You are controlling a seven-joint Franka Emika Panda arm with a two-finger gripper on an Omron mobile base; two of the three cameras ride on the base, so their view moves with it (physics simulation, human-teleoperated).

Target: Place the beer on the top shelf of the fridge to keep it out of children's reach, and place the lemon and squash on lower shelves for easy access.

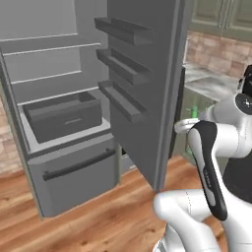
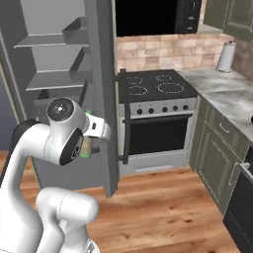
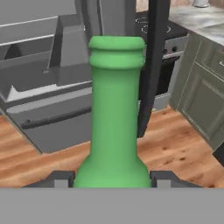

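Fridge (image 1: 74,162): a tall grey cabinet at nine o'clock in the left base view, standing open, its inside flat and matte.
Top shelf (image 1: 44,49): a thin grey plate with a pale front edge, spanning the cabinet near eleven o'clock.
Lower shelves (image 1: 49,76): more thin grey plates of the same make, stacked beneath it.
Drawer (image 1: 64,115): a dark grey open box with a short bar handle, sitting under the shelves.
Fridge door (image 1: 147,74): a broad slab swung out toward twelve o'clock, carrying three shallow grey trays on its inner face.
Floor (image 1: 98,216): glossy orange-brown wood planks, from six o'clock outward.
Beer (image 3: 116,113): a smooth green glass bottle, long neck with a rounded lip, rising from six o'clock to the middle of the hand view; in the right base view its tan label shows at nine o'clock, just beside the door's edge and outside the cabinet.
Tool (image 3: 114,178): clenched on the beer, one dark finger tip (image 3: 59,178) pressed to each side of the bottle's shoulder.
Stove (image 2: 155,86): a black glass cooktop with ringed burners over a dark oven door, at one o'clock in the right base view.
Wall (image 2: 163,52): rough reddish-tan brick behind the stove.
Bench (image 2: 222,94): mottled grey stone over sage-green panelled cabinets at three o'clock.
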